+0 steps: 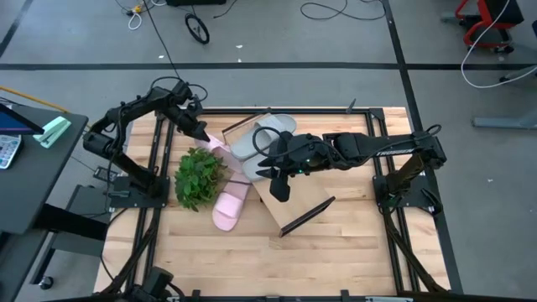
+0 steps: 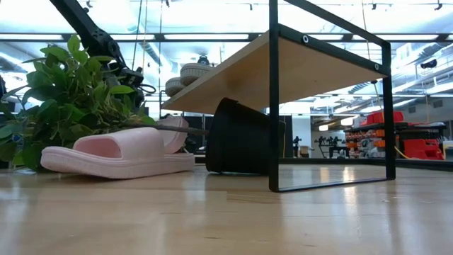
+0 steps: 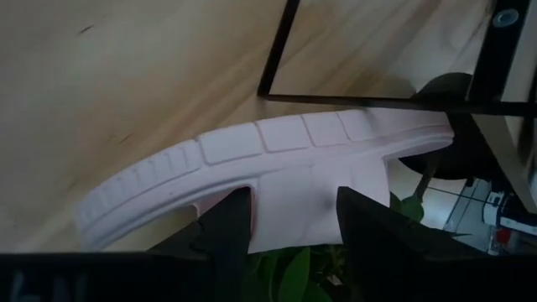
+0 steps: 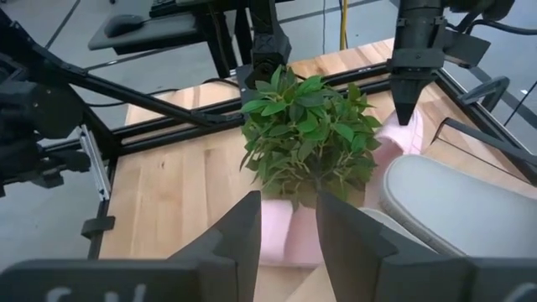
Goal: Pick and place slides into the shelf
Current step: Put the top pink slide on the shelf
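The left hand sits over the far-left part of the desk, its fingers spread on either side of the edge of a tilted pink slide, whose ribbed sole faces its camera. Whether they press it I cannot tell. This slide lies just beside the green plant, toward the far edge. A second pink slide rests flat on the desk, nearer the middle. Two grey slides lie on the shelf. The right hand hangs over the shelf's middle, its fingers partly open with nothing between them.
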